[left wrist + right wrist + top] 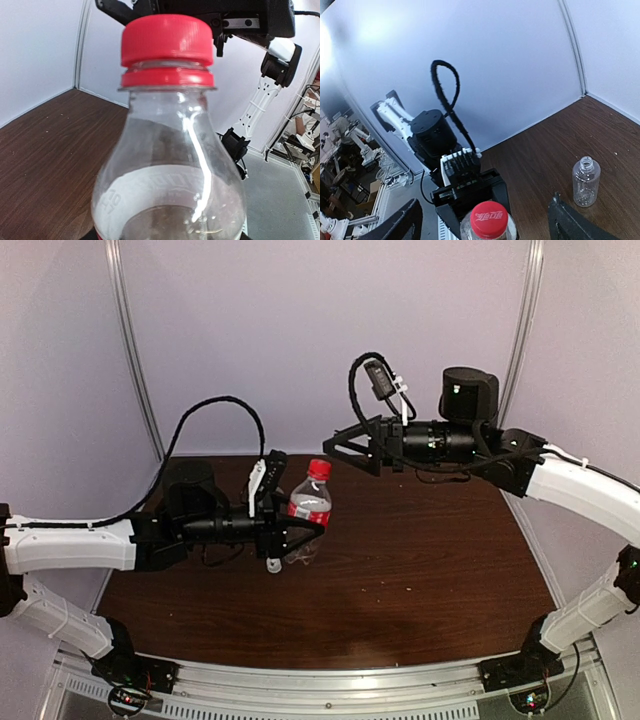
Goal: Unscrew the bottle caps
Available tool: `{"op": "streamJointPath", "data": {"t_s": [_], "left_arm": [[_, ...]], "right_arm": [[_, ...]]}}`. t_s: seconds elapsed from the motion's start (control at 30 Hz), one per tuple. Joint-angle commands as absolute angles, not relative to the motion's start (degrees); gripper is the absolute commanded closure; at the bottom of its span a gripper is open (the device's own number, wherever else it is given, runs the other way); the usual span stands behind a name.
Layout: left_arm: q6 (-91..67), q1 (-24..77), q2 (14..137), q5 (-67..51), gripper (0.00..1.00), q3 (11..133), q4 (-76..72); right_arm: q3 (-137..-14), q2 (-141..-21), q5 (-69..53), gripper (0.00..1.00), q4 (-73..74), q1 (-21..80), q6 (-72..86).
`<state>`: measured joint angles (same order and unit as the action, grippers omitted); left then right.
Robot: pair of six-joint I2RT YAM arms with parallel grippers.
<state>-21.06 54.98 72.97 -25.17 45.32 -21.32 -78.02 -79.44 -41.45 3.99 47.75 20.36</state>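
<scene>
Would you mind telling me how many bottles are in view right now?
2. The red-capped bottle is held upright in the left gripper; the plain bottle stands uncapped on the table nearby. None seems hidden.

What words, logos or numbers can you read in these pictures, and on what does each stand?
Nothing reads clearly.
Red cap: white script logo on top, too blurred to quote.
Labelled bottle: raised moulded characters on its shoulder, illegible.
Red label band: white print, too small.
Plain bottle: no text.
</scene>
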Motion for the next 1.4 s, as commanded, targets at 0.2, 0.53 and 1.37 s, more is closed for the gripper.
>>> {"op": "streamJointPath", "data": {"t_s": [0.2,0.53,1.37], "left_arm": [[-19.5,55.3,72.6,-15.9,0.57,47.7,-19.5],[-19.3,55.4,71.1,-14.0,0.57,47.2,-18.5],[-18.0,55.3,69.3,-17.6,0.57,46.3,-19.0]], "right_arm": [[-80.7,-82.3,-23.1,0.12,7.8,51.5,27.8],[-81.4,-85.4,-24.2,0.32,7.3,52.9,28.6],[-80.5,-85.4,-34.0,0.87,4.0,52.6,19.5]]}}
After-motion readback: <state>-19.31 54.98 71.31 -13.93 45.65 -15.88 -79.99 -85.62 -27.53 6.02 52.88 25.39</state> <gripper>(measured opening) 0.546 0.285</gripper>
